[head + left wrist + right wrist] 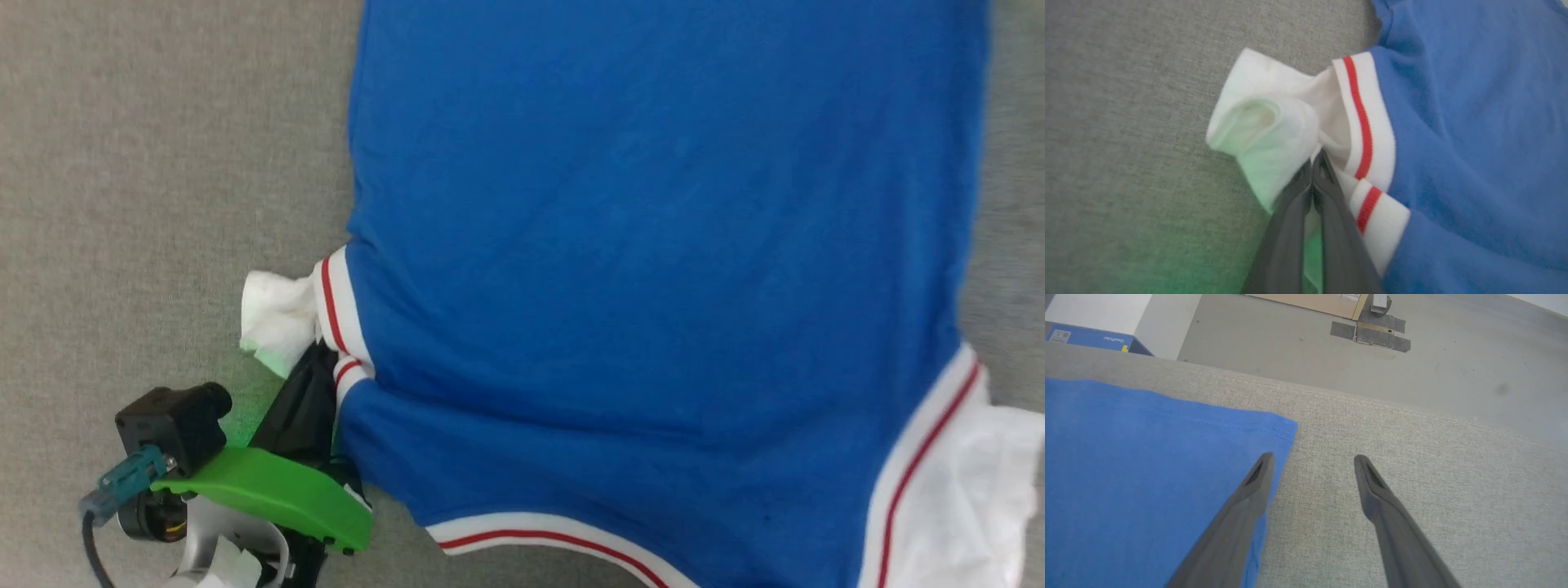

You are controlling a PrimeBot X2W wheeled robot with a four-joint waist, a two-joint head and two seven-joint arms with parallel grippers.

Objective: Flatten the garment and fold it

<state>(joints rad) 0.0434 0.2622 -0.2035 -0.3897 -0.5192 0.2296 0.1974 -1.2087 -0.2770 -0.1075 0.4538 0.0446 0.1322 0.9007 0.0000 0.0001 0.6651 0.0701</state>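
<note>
**A:** Start at the left. What has the left gripper (1313, 167) got?

**B:** Its fingers are pinched together on the left-hand sleeve (1261, 122) of the garment (653, 245), just beside the red-striped trim (1361, 122). The white cloth is bunched into a roll there. The wrist view is blurred, so I can't tell whether one layer or two is caught.

**A:** And the garment itself?

**B:** It lies spread on the grey cloth surface (163, 163). The blue body is mostly smooth, with creases running out from the pinched spot. Further right, the right-hand sleeve (980, 490) is crumpled too.

**A:** The right gripper (1312, 457)?

**B:** Its fingers are spread wide and hold nothing. It hangs over the hem corner (1282, 430), with one finger above the blue cloth and the other above the bare surface.

**A:** Which step, then?

**B:** Flattening, I'd judge, since no fold has been started. The next move likely calls for drawing the left-hand sleeve outward, away from the body, until the roll opens, then letting go gently. The right gripper could press on the hem corner so the body doesn't slide along.
</note>
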